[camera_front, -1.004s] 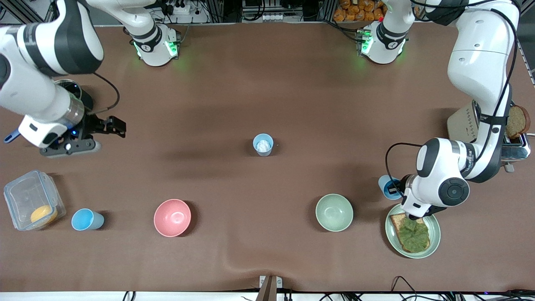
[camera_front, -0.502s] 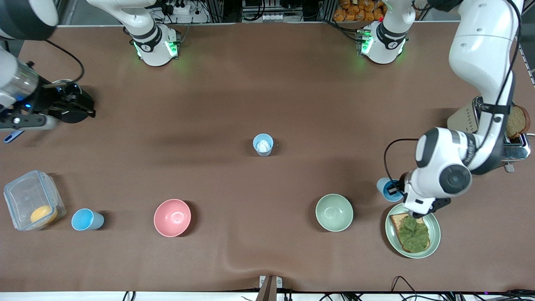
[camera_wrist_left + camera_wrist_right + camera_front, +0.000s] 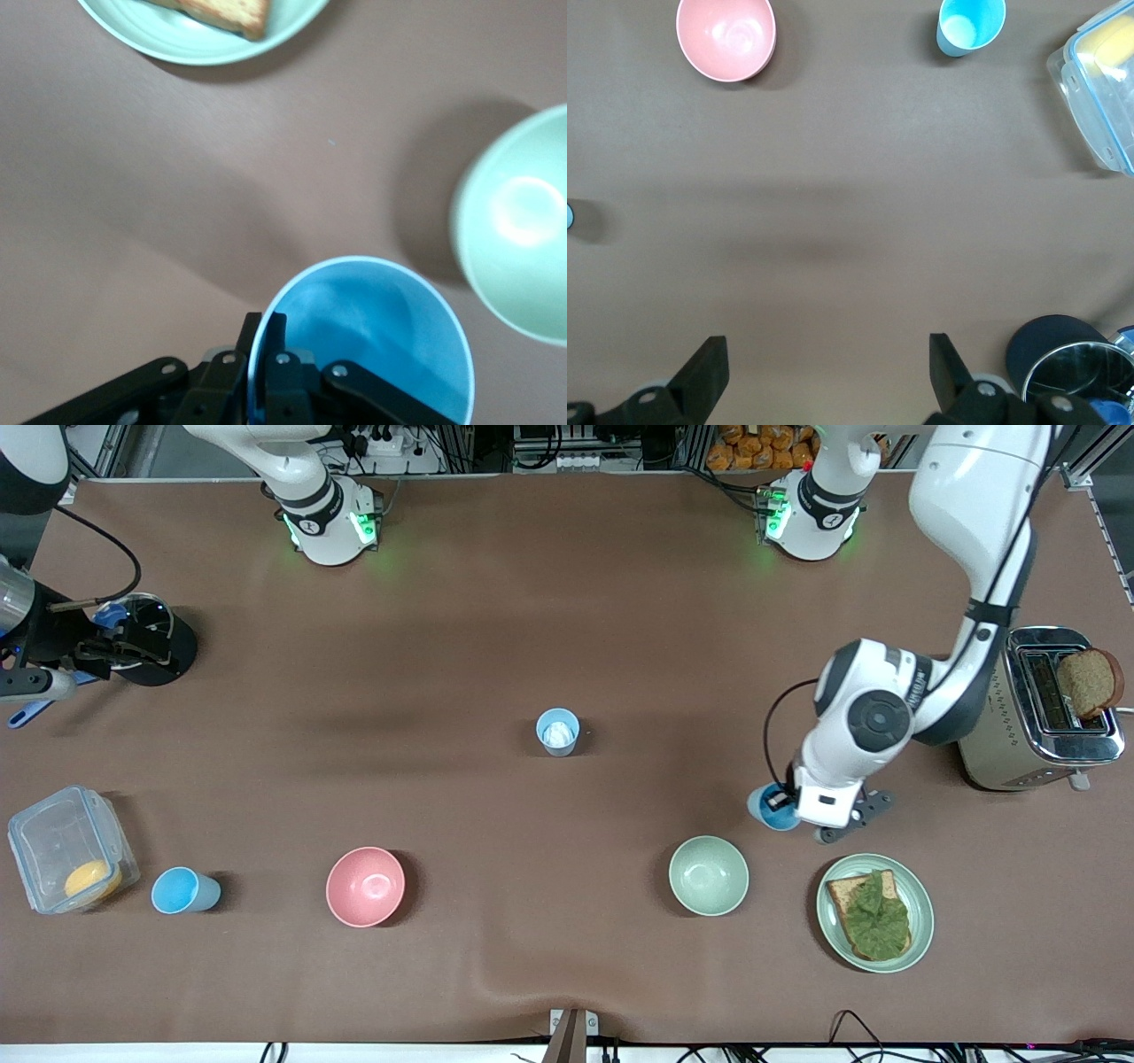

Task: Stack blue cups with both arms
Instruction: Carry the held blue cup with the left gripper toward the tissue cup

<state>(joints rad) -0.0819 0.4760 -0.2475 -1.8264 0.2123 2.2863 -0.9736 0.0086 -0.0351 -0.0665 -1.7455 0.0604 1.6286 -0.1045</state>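
Gripping a blue cup [image 3: 769, 808] by its rim, the left claw [image 3: 780, 801] hangs over bare desk [image 3: 567, 602] near the left arm's end, one finger [image 3: 273, 329] inside the cup's wall and the other outside. Close by this claw: a pale green bowl [image 3: 708, 875] just beside it, nearer the front camera, and a green plate [image 3: 921, 921] carrying toast with a leafy topping [image 3: 873, 912], also nearer the camera. A toaster [image 3: 1036, 708] with a bread slice [image 3: 1088, 680] stands toward the desk's edge at the left arm's end. Well apart from the left claw, toward the desk's middle, a paler blue cup with a white patch inside [image 3: 557, 732] stands upright. Right claw [image 3: 824, 376], fingers spread wide and holding nothing, waits over the right arm's end of the desk, above a dark round pot [image 3: 159, 657]. From it, nearer the front camera: a sky-blue cup [image 3: 183, 890], a clear lidded box [image 3: 66, 849], and a pink bowl [image 3: 365, 886].
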